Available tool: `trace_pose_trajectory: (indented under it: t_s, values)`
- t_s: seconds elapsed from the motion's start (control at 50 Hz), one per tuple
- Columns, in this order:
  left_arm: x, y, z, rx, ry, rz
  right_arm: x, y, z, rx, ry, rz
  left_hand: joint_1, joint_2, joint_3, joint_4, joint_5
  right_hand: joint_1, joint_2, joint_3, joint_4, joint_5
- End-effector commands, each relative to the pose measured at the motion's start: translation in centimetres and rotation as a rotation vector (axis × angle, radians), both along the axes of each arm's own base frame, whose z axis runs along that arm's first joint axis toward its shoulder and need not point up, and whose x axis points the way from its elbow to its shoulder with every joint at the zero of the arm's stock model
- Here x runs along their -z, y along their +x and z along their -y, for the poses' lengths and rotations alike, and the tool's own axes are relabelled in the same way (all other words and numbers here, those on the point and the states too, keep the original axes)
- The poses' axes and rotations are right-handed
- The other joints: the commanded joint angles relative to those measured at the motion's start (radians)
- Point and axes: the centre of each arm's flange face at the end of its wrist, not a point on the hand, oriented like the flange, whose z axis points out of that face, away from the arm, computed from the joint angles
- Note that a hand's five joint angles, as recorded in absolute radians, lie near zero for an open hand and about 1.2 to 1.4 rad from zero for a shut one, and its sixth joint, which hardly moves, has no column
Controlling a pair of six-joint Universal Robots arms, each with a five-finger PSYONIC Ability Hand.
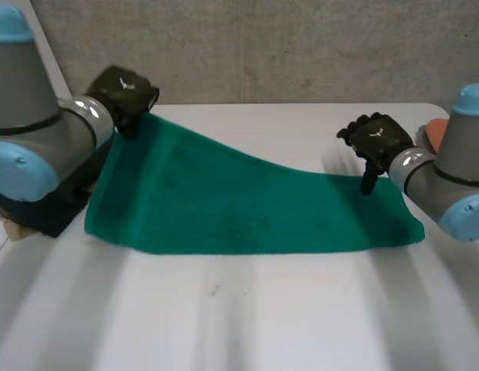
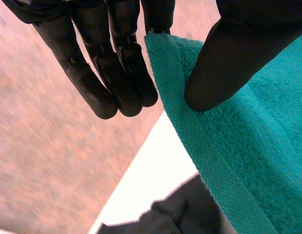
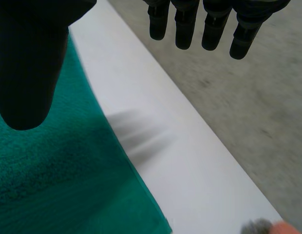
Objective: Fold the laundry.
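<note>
The light is soft but uneven. The white table (image 1: 301, 325) is bright without glare. The deep green terry towel (image 1: 224, 209) casts a thin, soft shadow along its near edge, so the light comes from above and beyond.

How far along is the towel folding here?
Barely started. No fold shows: the towel lies spread on the table. In hand: the left robot hand pinches and lifts one far corner. The right robot hand hovers open at the other far corner, gripping nothing. All folds remain.

Near table (image 1: 263, 325) free – towel (image 1: 224, 205) spans the middle
</note>
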Motion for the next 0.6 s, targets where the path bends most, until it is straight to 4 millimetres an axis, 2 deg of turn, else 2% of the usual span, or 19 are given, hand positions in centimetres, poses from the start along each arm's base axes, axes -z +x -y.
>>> trace_pose_trajectory:
  t_s: [0.02, 0.18, 0.26, 0.34, 0.38, 0.4, 0.44, 0.46, 0.52, 0.54, 0.6]
  values:
    - [-3.4, 0.7, -4.1, 0.061, -0.098, -0.037, 0.6, 1.6, 1.4, -0.156, 0.048, -0.046, 0.235, 0.202, 0.212, 0.203, 0.226, -0.056, -0.043, -0.031, -0.038, -0.049]
    - [-5.0, 2.1, -7.7, 0.115, -0.234, -0.079, 2.6, 3.0, 3.6, -0.212, 0.040, -0.039, 0.235, 0.202, 0.212, 0.203, 0.226, -0.056, -0.043, -0.031, -0.038, -0.049]
    - [-5.8, 2.9, -9.0, 0.127, -0.312, -0.101, 3.8, 3.6, 3.9, -0.227, 0.042, -0.039, 0.235, 0.202, 0.212, 0.203, 0.226, -0.056, -0.043, -0.031, -0.038, -0.049]
    - [-6.3, 3.7, -9.3, 0.116, -0.367, -0.122, 5.0, 3.7, 4.2, -0.226, 0.053, -0.051, 0.235, 0.202, 0.212, 0.203, 0.226, -0.031, -0.017, -0.006, -0.013, -0.024]
    - [-6.2, 4.1, -9.1, 0.106, -0.378, -0.129, 5.3, 3.8, 4.3, -0.221, 0.048, -0.052, 0.235, 0.202, 0.212, 0.203, 0.226, 0.233, 0.247, 0.258, 0.251, 0.240]
    - [-6.0, 4.4, -8.8, 0.097, -0.381, -0.136, 5.5, 3.7, 4.8, -0.204, 0.025, -0.053, 0.235, 0.202, 0.212, 0.203, 0.226, 0.612, 0.626, 0.638, 0.631, 0.619]
    - [-6.0, 4.7, -8.3, 0.087, -0.391, -0.145, 5.6, 3.8, 5.6, -0.178, -0.018, -0.055, 0.235, 0.202, 0.212, 0.203, 0.226, 1.162, 1.176, 1.188, 1.181, 1.169]
    - [-6.0, 4.8, -8.0, 0.085, -0.394, -0.150, 5.3, 3.8, 6.1, -0.157, -0.052, -0.057, 0.235, 0.202, 0.212, 0.203, 0.226, 1.166, 1.179, 1.191, 1.184, 1.172]
    - [-4.9, 5.2, -6.2, 0.073, -0.371, -0.166, 2.5, 3.5, 8.6, -0.015, -0.254, -0.035, 0.235, 0.202, 0.212, 0.203, 0.226, 1.166, 1.179, 1.191, 1.184, 1.172]
    - [-4.3, 5.3, -4.7, 0.058, -0.361, -0.173, -0.9, 3.3, 9.7, 0.073, -0.400, 0.003, 0.235, 0.202, 0.212, 0.203, 0.226, 1.166, 1.179, 1.191, 1.184, 1.172]
    - [-4.5, 5.1, -2.0, 0.039, -0.391, -0.192, -7.4, 2.9, 10.4, 0.166, -0.627, 0.118, 0.235, 0.202, 0.212, 0.203, 0.226, 1.166, 1.179, 1.191, 1.184, 1.172]
